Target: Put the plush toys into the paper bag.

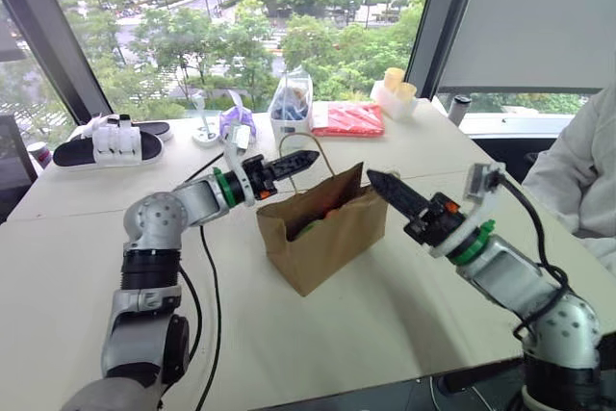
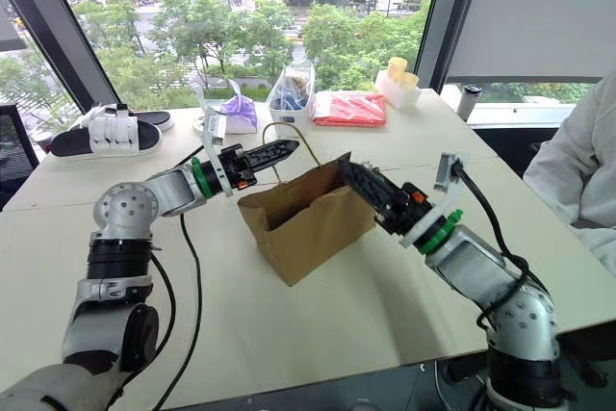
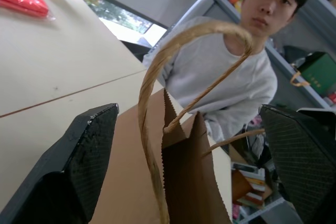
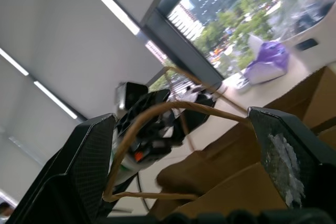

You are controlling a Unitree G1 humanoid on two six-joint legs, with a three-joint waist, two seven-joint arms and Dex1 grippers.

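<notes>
The brown paper bag [image 1: 318,238] stands upright in the middle of the table. Inside its mouth a bit of the light green plush toy [image 1: 309,230] and a bit of the orange one [image 1: 332,212] show. My left gripper [image 1: 306,159] hovers at the bag's far left handle [image 3: 173,51]. Its fingers [image 3: 79,166] are open, and the loop rises between them untouched. My right gripper [image 1: 377,182] is at the bag's right rim. It is open too, with the other handle [image 4: 157,111] between its spread fingers [image 4: 79,166].
At the back of the table lie a purple pouch [image 1: 236,122], a clear bag of blue items [image 1: 291,103], a red packet [image 1: 346,118], yellow cups [image 1: 397,91] and a black slipper [image 1: 108,144]. A person [image 1: 577,170] sits at the right edge. A cable [image 1: 207,286] crosses the table.
</notes>
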